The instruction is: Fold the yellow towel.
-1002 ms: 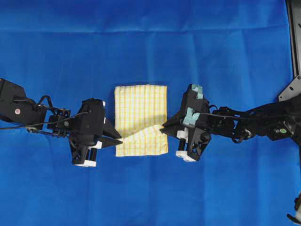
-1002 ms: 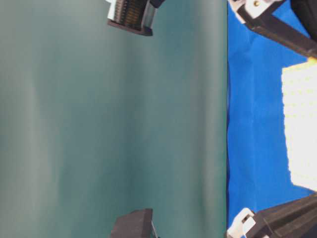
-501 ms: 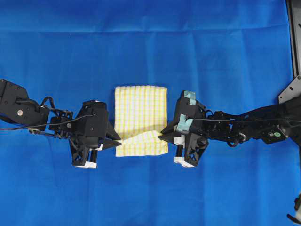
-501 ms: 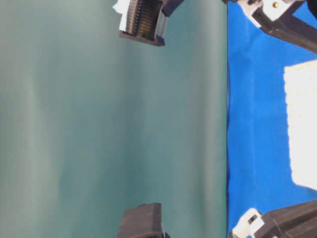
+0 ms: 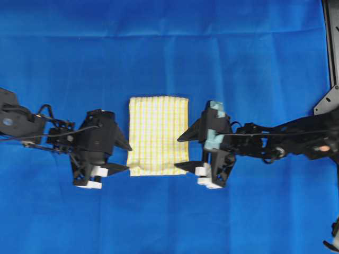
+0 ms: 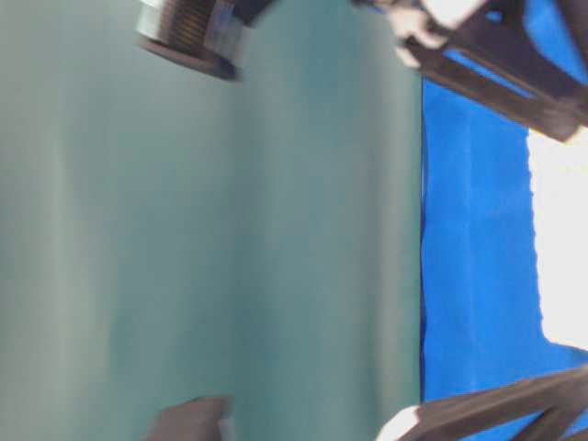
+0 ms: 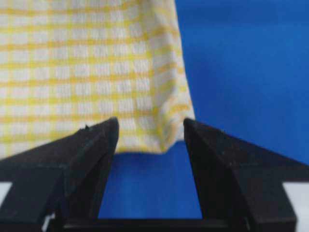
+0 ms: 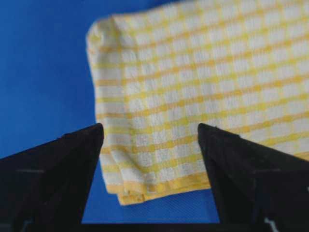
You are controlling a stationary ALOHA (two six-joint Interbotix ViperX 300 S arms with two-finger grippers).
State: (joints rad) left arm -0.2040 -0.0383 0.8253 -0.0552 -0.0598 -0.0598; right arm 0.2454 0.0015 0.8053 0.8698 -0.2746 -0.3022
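The yellow towel (image 5: 158, 135) lies as a flat folded rectangle of yellow and white checks in the middle of the blue cloth. My left gripper (image 5: 127, 157) stands open at the towel's lower left edge. In the left wrist view the towel's corner lies between and beyond the left gripper's open fingers. My right gripper (image 5: 178, 153) stands open at the lower right edge. In the right wrist view the hemmed corner of the towel (image 8: 193, 77) lies loose below the wide-apart right gripper (image 8: 149, 129). Neither holds anything.
A large blue cloth (image 5: 169, 47) covers the whole table. A black frame (image 5: 331, 42) runs down the far right edge. The table-level view shows a teal wall (image 6: 202, 230), the blue cloth (image 6: 469, 239) and the towel's bright edge (image 6: 562, 239).
Both grippers have opened and let go of the towel's lifted fold, which now lies flat. Both have risen slightly.
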